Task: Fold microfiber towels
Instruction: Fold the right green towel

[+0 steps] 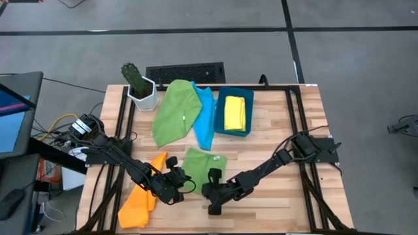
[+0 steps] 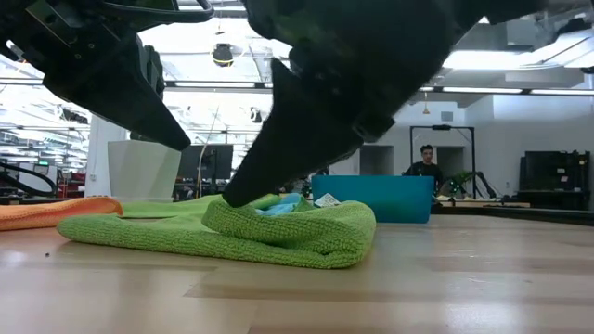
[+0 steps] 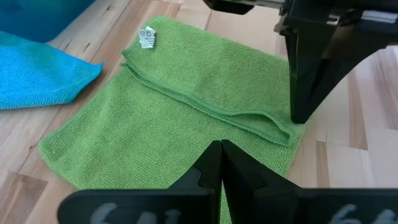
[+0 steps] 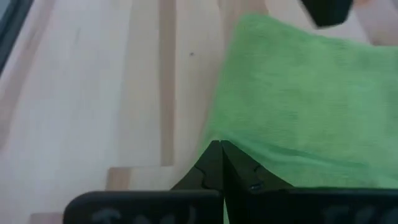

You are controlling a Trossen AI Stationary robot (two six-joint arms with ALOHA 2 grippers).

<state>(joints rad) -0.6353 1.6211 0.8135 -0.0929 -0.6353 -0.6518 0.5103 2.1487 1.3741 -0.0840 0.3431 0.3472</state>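
Note:
A green towel [image 1: 204,162] lies folded on the table near its front edge, an upper layer [image 3: 205,68] doubled over a lower one [image 3: 137,143], with a white tag [image 3: 147,36]. My right gripper [image 4: 219,147] is shut, its tips down at the near corner of the upper layer; it also shows in the high view [image 1: 214,177]. My left gripper [image 3: 221,148] is shut and empty, raised a little above the towel's left part [image 1: 189,184]. An orange towel [image 1: 140,196] lies flat to the left. My right gripper rests its shut fingertips [image 2: 232,193] on the free edge of the towel's upper layer, at its end corner [image 3: 287,129]. It comes slanting down from the table's right. The towel lies flat on the table. Whether cloth sits between the fingers, I cannot tell.
A larger green towel [image 1: 175,111] and a light blue towel [image 1: 206,116] lie spread at the back. A dark blue bin [image 1: 234,130] holds a folded yellow towel [image 1: 235,112]. A potted cactus [image 1: 138,86] stands at the back left. Bare wood lies to the right.

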